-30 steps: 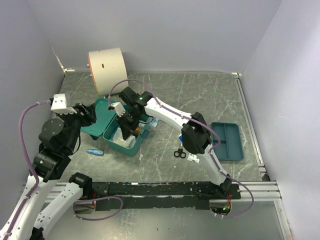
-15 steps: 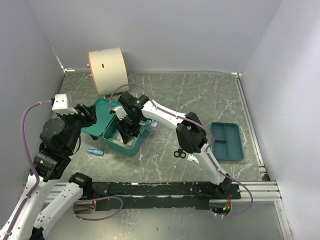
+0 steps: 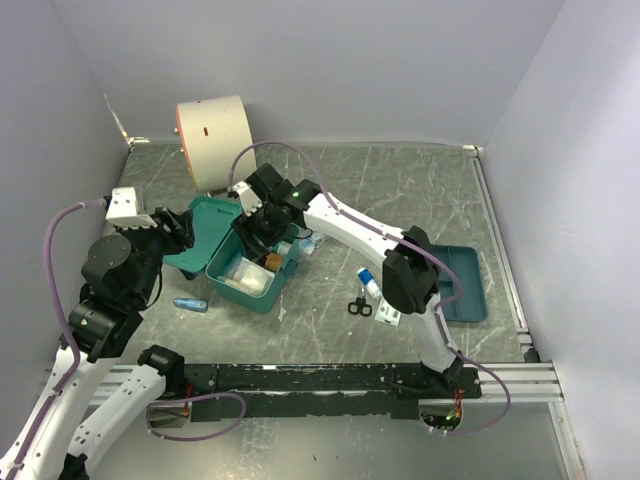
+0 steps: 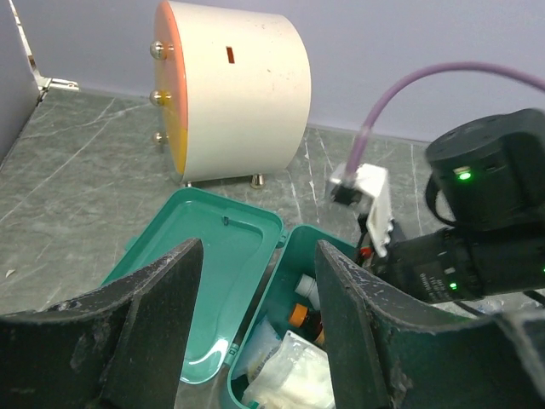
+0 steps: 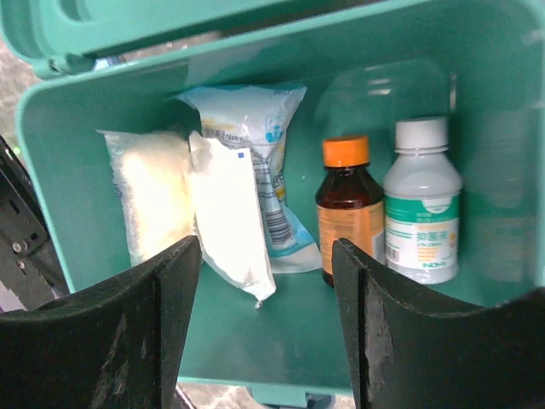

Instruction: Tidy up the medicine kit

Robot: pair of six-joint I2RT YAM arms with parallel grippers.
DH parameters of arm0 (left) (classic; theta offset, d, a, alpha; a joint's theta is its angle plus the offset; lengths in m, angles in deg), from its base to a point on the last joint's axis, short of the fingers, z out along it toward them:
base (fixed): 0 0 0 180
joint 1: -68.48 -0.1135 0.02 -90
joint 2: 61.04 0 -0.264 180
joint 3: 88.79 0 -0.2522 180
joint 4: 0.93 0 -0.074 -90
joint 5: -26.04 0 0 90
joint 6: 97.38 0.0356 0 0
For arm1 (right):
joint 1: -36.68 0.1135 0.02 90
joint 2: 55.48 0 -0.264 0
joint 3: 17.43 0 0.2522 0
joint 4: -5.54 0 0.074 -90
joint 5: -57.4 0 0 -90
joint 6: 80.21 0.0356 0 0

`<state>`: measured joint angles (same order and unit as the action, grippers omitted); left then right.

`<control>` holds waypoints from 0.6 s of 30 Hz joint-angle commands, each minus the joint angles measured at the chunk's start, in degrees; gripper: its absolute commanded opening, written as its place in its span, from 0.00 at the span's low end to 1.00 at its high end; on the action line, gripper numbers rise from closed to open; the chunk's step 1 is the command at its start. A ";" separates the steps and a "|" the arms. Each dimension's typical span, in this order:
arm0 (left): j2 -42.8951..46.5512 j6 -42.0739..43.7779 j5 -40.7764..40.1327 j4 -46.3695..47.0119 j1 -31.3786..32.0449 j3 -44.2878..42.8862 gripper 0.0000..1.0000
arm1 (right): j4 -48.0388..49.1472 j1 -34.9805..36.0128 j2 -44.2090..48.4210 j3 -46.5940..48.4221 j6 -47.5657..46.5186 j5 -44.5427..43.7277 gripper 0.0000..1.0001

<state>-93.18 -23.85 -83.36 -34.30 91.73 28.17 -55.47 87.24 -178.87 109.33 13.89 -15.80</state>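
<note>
Teal plastic medicine kit [image 3: 248,298], rounded corners

Bright, soft, even light with faint shadows, the moving right arm in the left wrist view looks blurry.

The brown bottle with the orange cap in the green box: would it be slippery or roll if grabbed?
The brown orange-capped bottle looks rigid, so it should probably keep its shape in a grip. Its round, glossy sides could slip or roll if nudged. The white plastic bottle close beside it may block rolling that way.
</note>
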 commanded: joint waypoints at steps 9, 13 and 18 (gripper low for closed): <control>-0.54 -0.61 1.11 0.06 0.22 -0.53 0.66 | 4.30 1.82 4.26 -5.44 -3.60 8.44 0.38; -0.64 -0.67 1.03 0.10 0.22 -0.38 0.66 | 4.98 2.10 2.39 -6.19 -2.08 9.12 0.29; -0.64 -0.69 0.96 0.03 0.22 -0.33 0.66 | 4.99 2.10 -2.12 -5.32 -0.24 8.01 0.24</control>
<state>-93.73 -24.33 -82.99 -34.35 91.73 28.17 -50.49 89.80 -177.05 103.88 12.38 -8.24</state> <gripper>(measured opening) 0.662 0.259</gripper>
